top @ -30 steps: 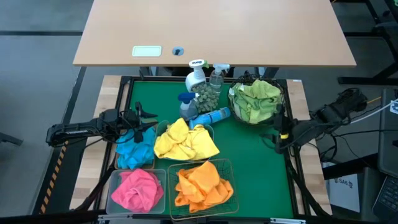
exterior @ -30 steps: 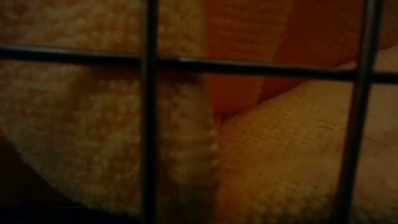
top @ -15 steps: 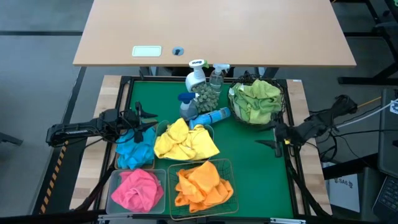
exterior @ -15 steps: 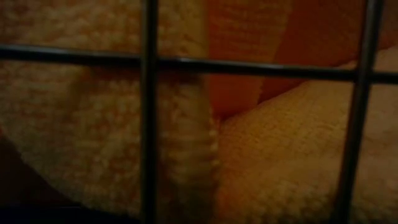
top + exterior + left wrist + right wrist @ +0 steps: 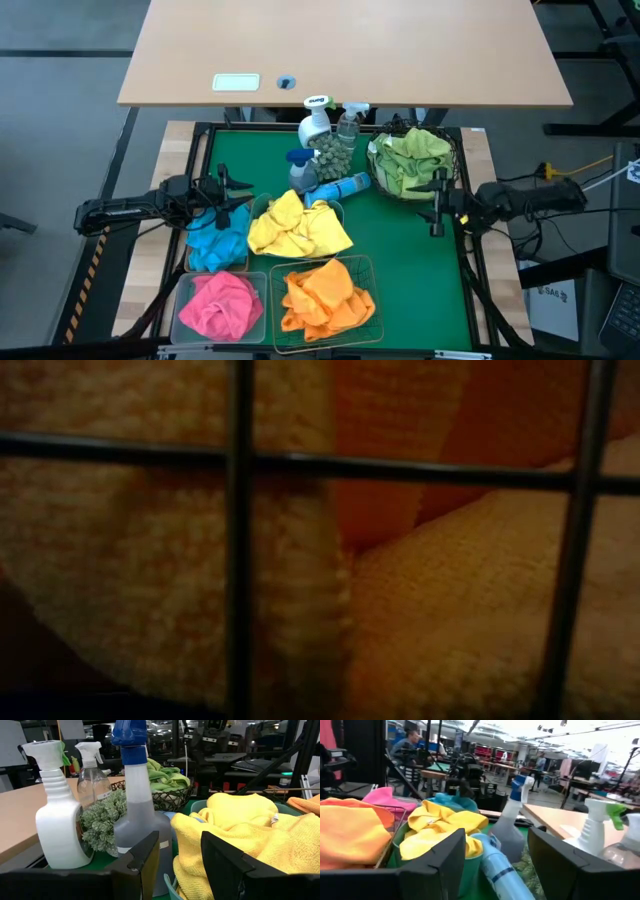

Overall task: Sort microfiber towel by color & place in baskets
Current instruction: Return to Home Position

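Observation:
The towels lie sorted by colour. In the round black mesh basket [image 5: 385, 190] sits the green towel [image 5: 413, 160], and in the teal tub [image 5: 169, 886] the yellow towel [image 5: 298, 228]. The dark wire basket [image 5: 368, 268] holds the orange towel [image 5: 322, 295]. The clear bin [image 5: 185, 290] holds the pink towel [image 5: 220, 305]. The blue towel [image 5: 216, 240] covers whatever is beneath it. My left gripper [image 5: 232, 192] is open at the blue towel's far end. My right gripper [image 5: 437, 204] is open well above the green mat, just near of the black basket.
Spray bottles stand at the mat's far middle: a white one [image 5: 315, 120], a clear one [image 5: 348, 120] and a grey one with a blue head [image 5: 300, 172]. A blue bottle [image 5: 345, 186] lies on its side there, beside a green leafy clump [image 5: 333, 152]. Bare mat [image 5: 415, 270] lies right of the wire basket.
My right gripper has turned and come down a little next to the black basket. The towels and my left arm have kept still.

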You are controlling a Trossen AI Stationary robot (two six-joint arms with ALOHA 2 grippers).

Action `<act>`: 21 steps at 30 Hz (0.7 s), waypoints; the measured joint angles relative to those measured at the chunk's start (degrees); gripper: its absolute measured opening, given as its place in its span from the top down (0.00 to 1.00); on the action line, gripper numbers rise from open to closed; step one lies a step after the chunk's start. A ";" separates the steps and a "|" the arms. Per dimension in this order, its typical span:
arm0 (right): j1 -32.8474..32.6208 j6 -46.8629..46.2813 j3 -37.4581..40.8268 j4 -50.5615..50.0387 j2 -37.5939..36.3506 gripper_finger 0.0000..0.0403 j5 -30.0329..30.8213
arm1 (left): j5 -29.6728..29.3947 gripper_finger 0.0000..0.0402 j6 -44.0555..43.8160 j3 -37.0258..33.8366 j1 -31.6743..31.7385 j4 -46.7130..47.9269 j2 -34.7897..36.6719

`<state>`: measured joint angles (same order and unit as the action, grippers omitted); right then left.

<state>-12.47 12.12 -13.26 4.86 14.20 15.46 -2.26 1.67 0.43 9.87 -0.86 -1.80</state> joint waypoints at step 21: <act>14.01 -5.45 0.00 -16.07 -4.96 0.47 -22.86 | 0.00 0.65 0.02 0.00 0.00 -0.02 0.00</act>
<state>1.54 6.67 -13.26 -11.20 9.24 -7.40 -2.26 1.69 0.43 9.87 -0.89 -1.80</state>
